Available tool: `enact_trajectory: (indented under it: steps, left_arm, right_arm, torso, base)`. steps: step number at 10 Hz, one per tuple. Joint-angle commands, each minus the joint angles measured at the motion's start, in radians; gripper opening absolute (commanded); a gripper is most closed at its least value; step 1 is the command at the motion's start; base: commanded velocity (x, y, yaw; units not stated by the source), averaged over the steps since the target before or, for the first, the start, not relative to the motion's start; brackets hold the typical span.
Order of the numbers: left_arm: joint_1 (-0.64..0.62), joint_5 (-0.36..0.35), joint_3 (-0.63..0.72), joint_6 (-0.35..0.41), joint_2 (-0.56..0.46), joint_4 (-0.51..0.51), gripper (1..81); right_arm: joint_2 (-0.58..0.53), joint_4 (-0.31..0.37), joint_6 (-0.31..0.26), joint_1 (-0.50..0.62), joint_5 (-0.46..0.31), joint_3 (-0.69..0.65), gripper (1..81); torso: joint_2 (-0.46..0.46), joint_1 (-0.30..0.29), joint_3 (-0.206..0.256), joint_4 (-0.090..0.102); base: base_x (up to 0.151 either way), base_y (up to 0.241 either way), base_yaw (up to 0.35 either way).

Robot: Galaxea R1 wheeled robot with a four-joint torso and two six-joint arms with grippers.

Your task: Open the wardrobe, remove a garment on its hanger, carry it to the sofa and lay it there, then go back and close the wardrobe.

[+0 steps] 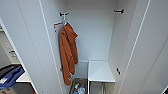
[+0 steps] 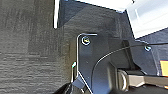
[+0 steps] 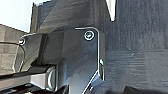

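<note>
I see the wardrobe (image 1: 140, 37) standing open, orange hooded garment (image 1: 68, 53) hanging inside left; both claws are open

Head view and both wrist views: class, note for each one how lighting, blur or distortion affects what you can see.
Head view: evenly lit, soft blur, the tall white wardrobe doors splay outward from wide-angle distortion; the long orange hooded garment stays legible. Left wrist view: dim grey carpet, overexposed white patch. Right wrist view: the same dim carpet with a washed-out bright corner.
</note>
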Motion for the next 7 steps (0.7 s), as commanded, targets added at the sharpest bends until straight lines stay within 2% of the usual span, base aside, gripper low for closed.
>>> enact_trajectory:
  steps: [1,3,6,7]
  left_arm:
    - [-0.096,-0.113,0.173,-0.152,-0.254,-0.014,81.1]
    - [-0.185,-0.111,0.208,-0.236,-0.376,-0.013,81.1]
    - [-0.322,-0.099,0.216,-0.313,-0.482,-0.010,81.1]
    - [-0.374,-0.085,0.216,-0.321,-0.510,-0.010,81.1]
  right_arm:
    - [-0.210,0.022,0.123,0.116,0.147,0.084,81.1]
    - [-0.273,0.017,0.238,0.188,0.163,0.023,81.1]
    - [-0.291,0.013,0.349,0.365,0.138,-0.087,81.1]
    - [-0.293,0.008,0.373,0.435,0.078,-0.114,81.1]
  torso:
    - [0.000,0.000,0.000,0.000]
    - [0.000,0.000,0.000,0.000]
    - [0.000,0.000,0.000,0.000]
    - [0.000,0.000,0.000,0.000]
  base:
    - [0.000,0.000,0.000]
    - [0.000,0.000,0.000]
    - [0.000,0.000,0.000]
    - [0.000,0.000,0.000]
